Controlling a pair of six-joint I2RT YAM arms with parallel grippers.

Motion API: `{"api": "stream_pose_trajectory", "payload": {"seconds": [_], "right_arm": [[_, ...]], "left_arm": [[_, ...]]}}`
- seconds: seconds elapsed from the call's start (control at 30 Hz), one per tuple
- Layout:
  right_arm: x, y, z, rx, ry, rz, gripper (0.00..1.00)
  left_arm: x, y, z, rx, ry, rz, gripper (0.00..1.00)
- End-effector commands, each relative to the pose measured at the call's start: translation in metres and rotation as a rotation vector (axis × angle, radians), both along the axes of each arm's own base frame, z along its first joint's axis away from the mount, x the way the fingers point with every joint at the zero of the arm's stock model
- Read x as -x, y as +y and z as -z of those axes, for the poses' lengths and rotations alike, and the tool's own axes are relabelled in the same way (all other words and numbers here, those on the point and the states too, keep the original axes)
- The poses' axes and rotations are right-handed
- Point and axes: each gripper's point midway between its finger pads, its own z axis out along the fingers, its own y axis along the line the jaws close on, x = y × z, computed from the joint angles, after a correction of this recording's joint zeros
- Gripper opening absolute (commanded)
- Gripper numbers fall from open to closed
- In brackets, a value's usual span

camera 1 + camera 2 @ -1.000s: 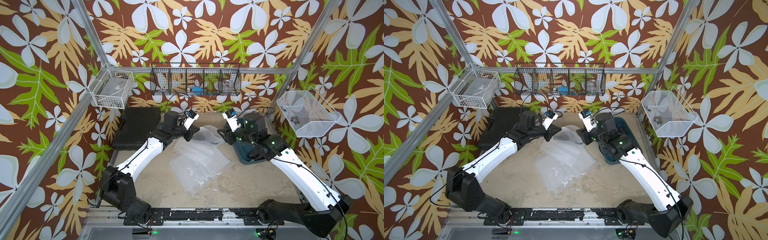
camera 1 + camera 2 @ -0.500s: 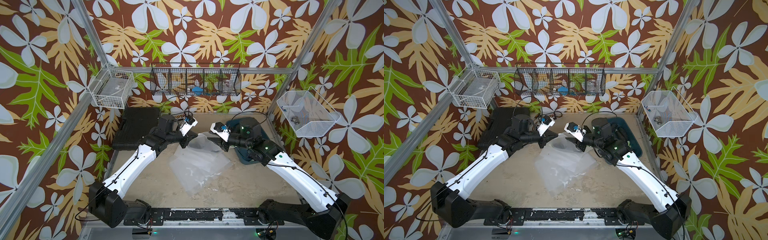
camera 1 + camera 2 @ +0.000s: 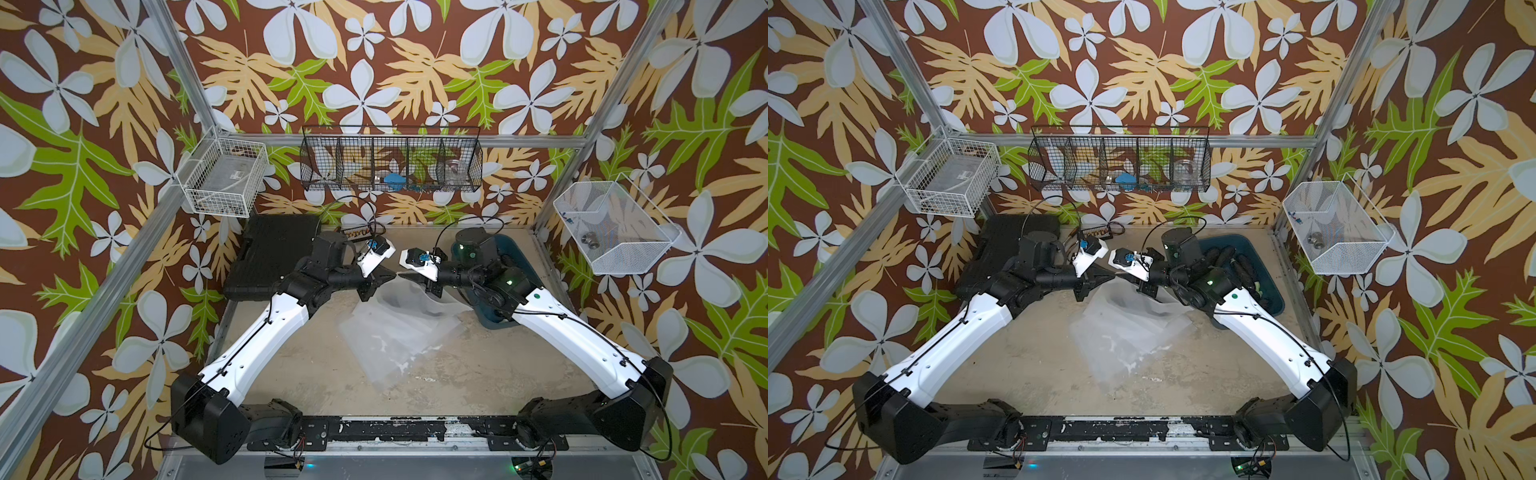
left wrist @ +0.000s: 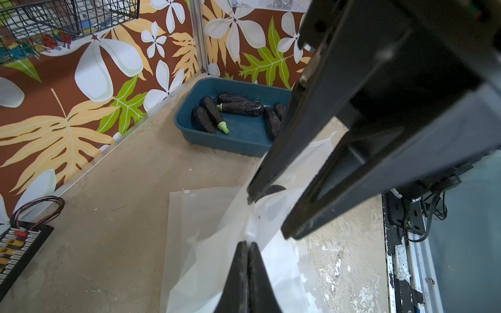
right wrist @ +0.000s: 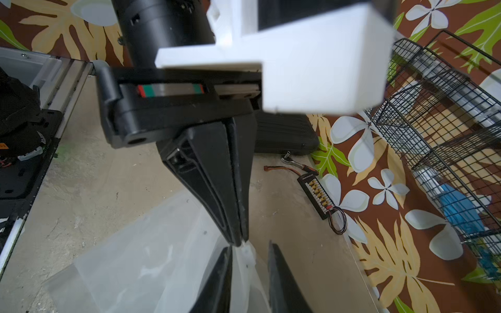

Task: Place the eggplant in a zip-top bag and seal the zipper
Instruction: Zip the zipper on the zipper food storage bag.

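The left gripper (image 4: 248, 245) pinched a raised edge of the clear bag (image 3: 399, 328), the right gripper (image 5: 249, 246) had its jaws apart around that edge, and the eggplants (image 4: 241, 107) lay in the blue tub (image 4: 222, 141) far right

Back wall: black wire basket (image 3: 390, 160), five compartments; blue item (image 3: 394, 179) in middle one, clear jar (image 3: 455, 168) in rightmost.
Left rail: white wire basket (image 3: 222, 176), flat grey pack inside.
Right wall: white mesh bin (image 3: 615, 232), two small metal pieces (image 3: 590, 240) at bottom.
Bench (image 3: 291, 374), rear left: black hard case (image 3: 274, 253), closed.
Near case, by back wall: connector board (image 5: 318, 195) with looped red-black wires; ratchet wrench (image 5: 298, 164) between board and case.
Rear right corner: teal tub (image 4: 225, 142).
Floral wallpaper all round.
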Motion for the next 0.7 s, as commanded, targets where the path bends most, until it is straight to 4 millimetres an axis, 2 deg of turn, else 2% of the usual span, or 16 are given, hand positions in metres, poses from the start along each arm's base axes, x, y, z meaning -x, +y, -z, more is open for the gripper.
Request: {"api": "stream_pose_trajectory", "payload": {"seconds": [0.0,0.33,0.67], "right_arm": [[-0.001,-0.001,0.006,0.036,-0.011,-0.006,0.24],[-0.007,0.004,0.018,0.069,0.017,-0.013,0.23],[-0.008,0.003,0.02,0.079,0.023,-0.006,0.06]], "left_arm": [[0.002,0.0,-0.001,-0.003,-0.011,0.008,0.0],[0.002,-0.002,-0.005,0.004,-0.02,0.023,0.0],[-0.005,0.001,0.0,-0.015,-0.028,-0.004,0.0]]}}
